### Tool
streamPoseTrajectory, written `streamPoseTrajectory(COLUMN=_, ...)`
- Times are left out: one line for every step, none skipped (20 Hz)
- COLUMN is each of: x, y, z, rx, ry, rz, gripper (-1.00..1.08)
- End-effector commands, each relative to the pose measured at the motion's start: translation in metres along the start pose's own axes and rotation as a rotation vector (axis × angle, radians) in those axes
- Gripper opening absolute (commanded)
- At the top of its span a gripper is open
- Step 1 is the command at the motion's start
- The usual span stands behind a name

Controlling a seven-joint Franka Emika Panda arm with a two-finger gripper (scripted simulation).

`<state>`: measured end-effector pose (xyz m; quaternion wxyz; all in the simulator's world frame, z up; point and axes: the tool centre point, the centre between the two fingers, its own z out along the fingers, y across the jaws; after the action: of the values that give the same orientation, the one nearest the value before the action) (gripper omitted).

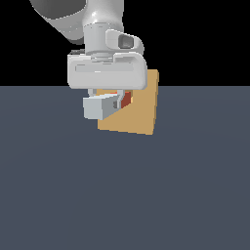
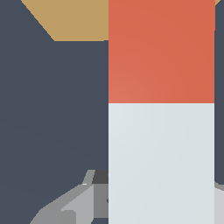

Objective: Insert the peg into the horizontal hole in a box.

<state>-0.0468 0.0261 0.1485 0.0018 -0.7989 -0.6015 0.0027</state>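
Observation:
My gripper (image 1: 108, 100) is shut on the peg (image 1: 97, 108) and holds it level above the floor. The peg's pale grey-white end faces the exterior camera, and its orange-red end (image 1: 126, 99) points at the tan box (image 1: 141, 110) just behind it. In the wrist view the peg (image 2: 162, 131) fills much of the frame, with its orange part reaching over the box (image 2: 74, 19). A grey finger (image 2: 72, 205) shows beside the white part. The hole is hidden behind the peg and hand, so I cannot tell whether the tip has entered it.
A flat dark blue-grey floor (image 1: 125, 195) spreads around the box on all sides. The arm's white hand and wrist (image 1: 107, 49) hang over the box's upper part on the exterior view's left.

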Motion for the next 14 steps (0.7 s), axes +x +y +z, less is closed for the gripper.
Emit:
streamPoseTrajectory(x=0.001, y=0.003, z=-0.005, rx=-0.009, ry=0.004, rz=-0.001, gripper=-1.0)
streamPoseTrajectory(x=0.001, y=0.003, z=-0.005, rx=-0.009, ry=0.004, rz=-0.001, gripper=-1.0)
streamPoseTrajectory(x=0.001, y=0.003, z=-0.005, rx=-0.009, ry=0.004, rz=-0.001, gripper=-1.0)
streamPoseTrajectory(x=0.001, y=0.003, z=-0.005, rx=-0.009, ry=0.004, rz=-0.001, gripper=-1.0)
streamPoseTrajectory(x=0.001, y=0.002, z=-0.002, rx=-0.005, ry=0.002, rz=-0.001, gripper=-1.0)
streamPoseTrajectory(x=0.001, y=0.002, z=-0.002, rx=-0.005, ry=0.002, rz=-0.001, gripper=-1.0)
streamPoseTrajectory(x=0.002, y=0.002, z=-0.002, rx=-0.005, ry=0.002, rz=-0.001, gripper=-1.0)
streamPoseTrajectory(x=0.004, y=0.002, z=-0.002, rx=-0.005, ry=0.002, rz=-0.001, gripper=-1.0)
streamPoseTrajectory(x=0.007, y=0.002, z=-0.002, rx=-0.005, ry=0.002, rz=-0.001, gripper=-1.0)
streamPoseTrajectory(x=0.01, y=0.001, z=-0.003, rx=-0.005, ry=0.003, rz=0.0, gripper=-1.0)
streamPoseTrajectory(x=0.015, y=0.001, z=-0.003, rx=-0.005, ry=0.003, rz=0.0, gripper=-1.0)
streamPoseTrajectory(x=0.02, y=0.001, z=-0.003, rx=-0.005, ry=0.003, rz=0.0, gripper=-1.0)
streamPoseTrajectory(x=0.026, y=0.001, z=-0.003, rx=-0.005, ry=0.003, rz=0.0, gripper=-1.0)
streamPoseTrajectory(x=0.033, y=0.001, z=-0.003, rx=-0.005, ry=0.003, rz=0.0, gripper=-1.0)
